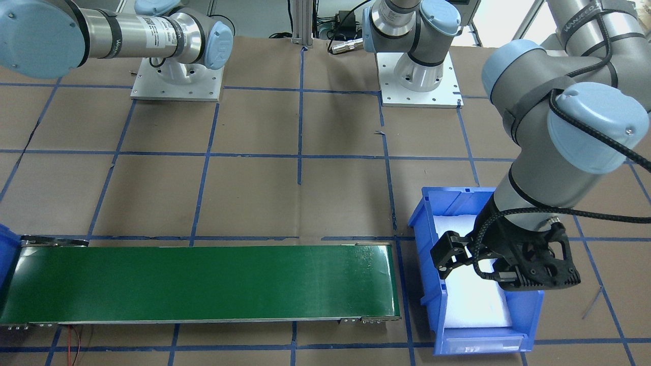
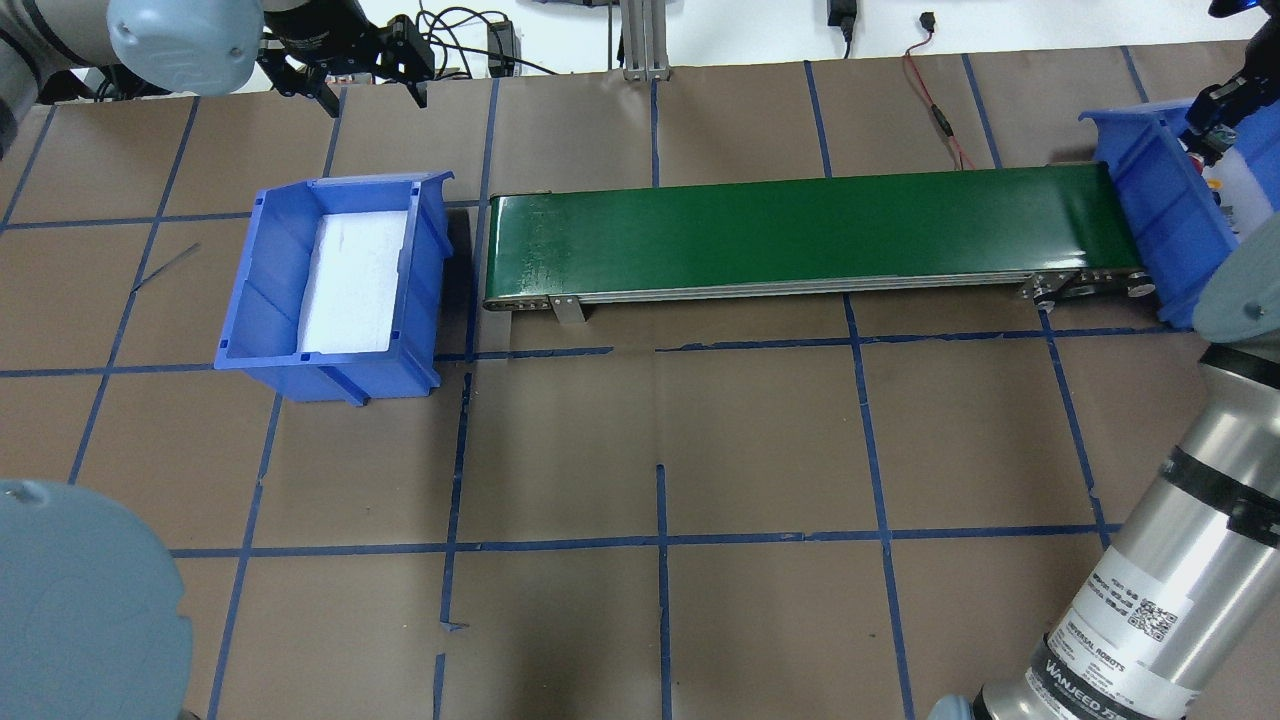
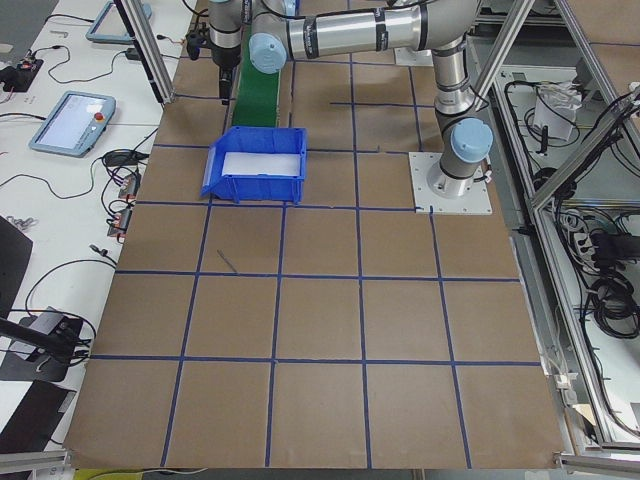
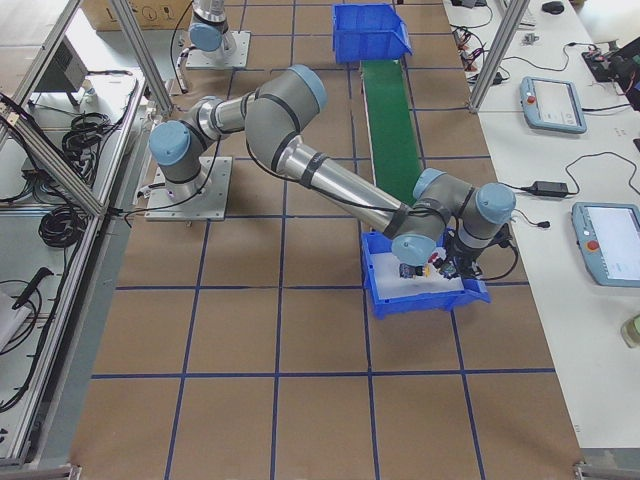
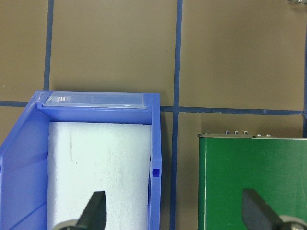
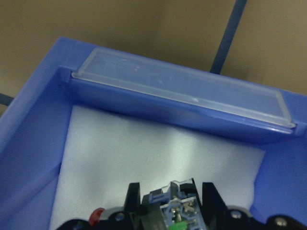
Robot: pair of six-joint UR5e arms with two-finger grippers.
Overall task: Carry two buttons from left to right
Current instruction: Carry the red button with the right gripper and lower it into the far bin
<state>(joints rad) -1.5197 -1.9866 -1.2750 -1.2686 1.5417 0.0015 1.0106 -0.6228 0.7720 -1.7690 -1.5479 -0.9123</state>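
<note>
In the right wrist view my right gripper (image 6: 171, 203) is shut on a button (image 6: 173, 211). Its pale blue contact block shows between the fingers, just above the white foam of the right blue bin (image 6: 43, 110). A red cap (image 6: 97, 214) peeks out at the lower left; I cannot tell which button it belongs to. From the right side, a yellow spot (image 4: 437, 262) shows at that gripper (image 4: 440, 268). My left gripper (image 5: 172, 213) stands open, high over the gap between the left blue bin (image 5: 19, 153) and the green belt.
A green conveyor belt (image 2: 800, 225) runs between the left bin (image 2: 270, 290) and the right bin (image 2: 1150, 200). The left arm's elbow (image 1: 559, 117) hangs over the table near the left bin (image 1: 427, 239). Brown paper with blue tape lines covers the table.
</note>
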